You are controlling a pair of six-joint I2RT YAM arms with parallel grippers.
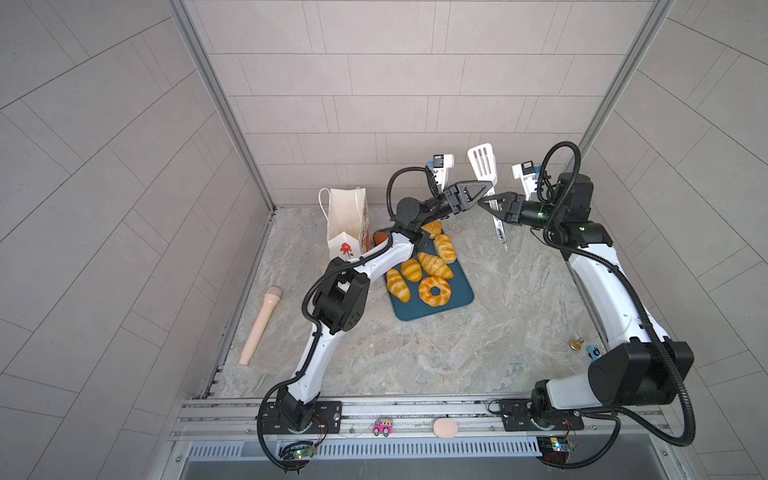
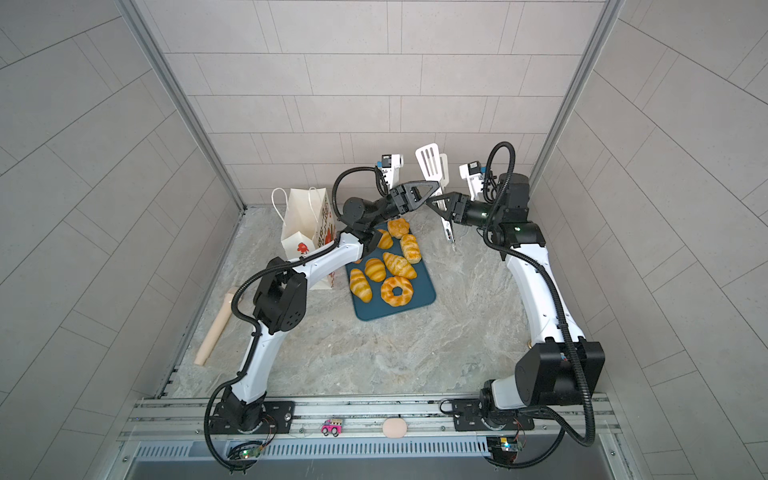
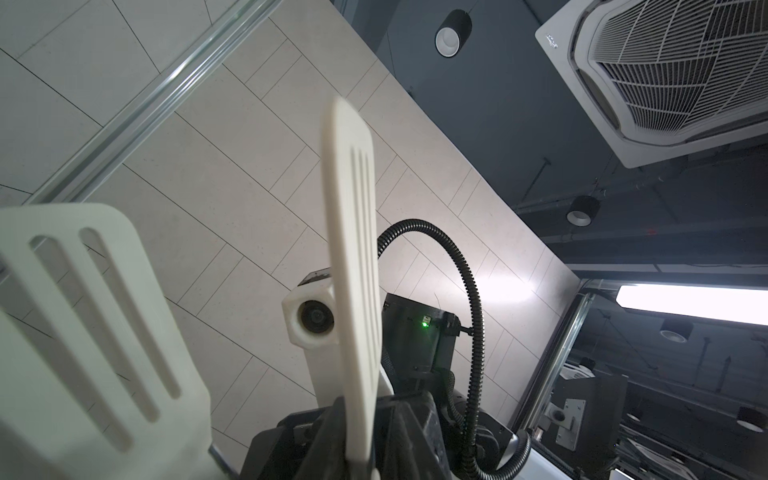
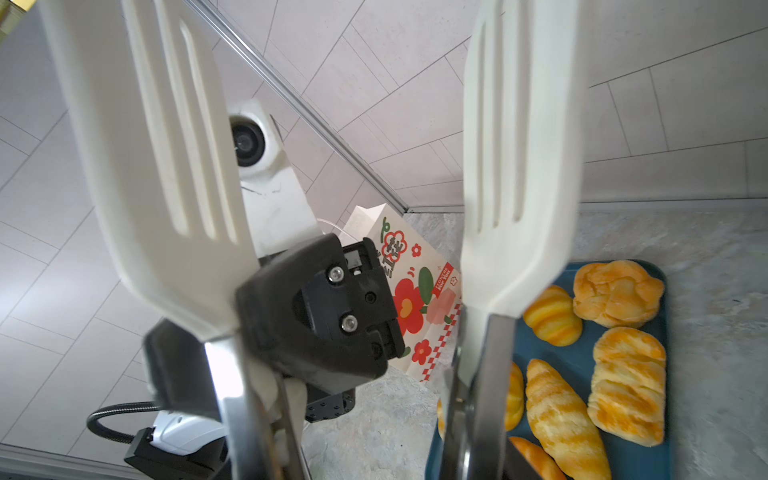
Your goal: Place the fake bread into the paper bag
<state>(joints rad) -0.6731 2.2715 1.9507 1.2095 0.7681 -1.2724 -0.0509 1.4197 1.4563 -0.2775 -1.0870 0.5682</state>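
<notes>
In both top views the bread (image 1: 434, 264) lies on the blue tray (image 1: 462, 291), its long rolls running back-left to front-right, beside the upright open bag (image 1: 347, 220). The left gripper (image 1: 492, 185) and right gripper (image 1: 482, 202) meet at raised tongs (image 1: 482, 162). The left wrist view shows the tongs (image 3: 353, 249) close up, as does the right (image 4: 519, 166), but I cannot tell either gripper's opening or hold.

Bare tabletop (image 1: 519, 299) spreads at three and six o'clock of the tray (image 1: 459, 297); at ten o'clock the left arm (image 1: 386, 253) crosses before the paper bag (image 1: 347, 216).
</notes>
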